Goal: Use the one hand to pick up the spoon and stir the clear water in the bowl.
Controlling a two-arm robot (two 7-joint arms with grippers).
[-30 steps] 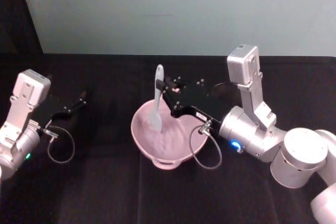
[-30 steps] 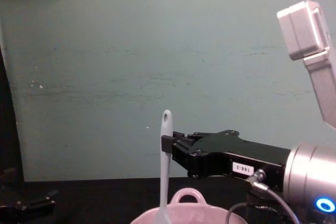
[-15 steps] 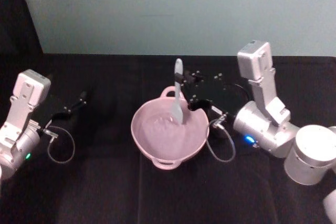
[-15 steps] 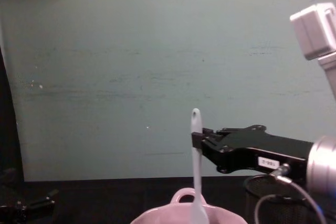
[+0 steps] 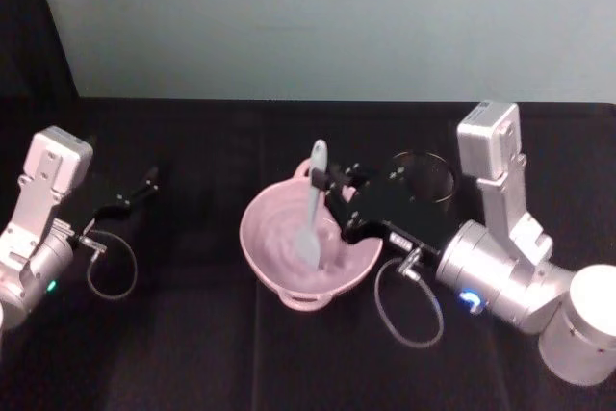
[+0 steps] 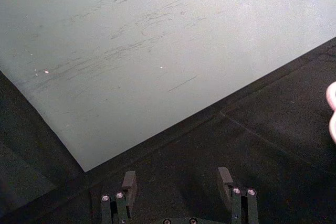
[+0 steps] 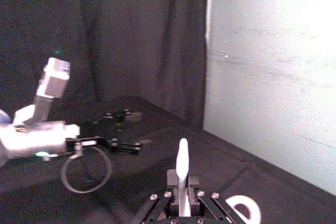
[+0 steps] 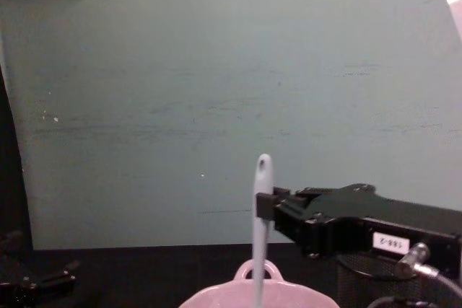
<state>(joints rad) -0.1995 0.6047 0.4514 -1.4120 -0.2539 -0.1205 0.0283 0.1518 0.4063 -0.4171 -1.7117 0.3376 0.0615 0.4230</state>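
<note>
The pale pink bowl sits mid-table, its loop handle and rim also seen from the chest. The slim pale spoon stands nearly upright in it, its scoop end down in the water. My right gripper is shut on the spoon's handle just below the rounded end with the hole; the chest view shows that grip and the spoon, and the right wrist view shows the handle rising between the jaws. My left gripper is held open above the table at the far left, its fingers apart and empty.
A black wire-mesh cup stands behind my right gripper, right of the bowl. Loose cable loops hang by each wrist, one at the left and one at the right. A pale green wall closes off the table's far edge.
My right gripper has swept the spoon around the bowl: from the left side to the far side, now back toward the near middle. The mesh cup has come into view. The left arm has not moved.
</note>
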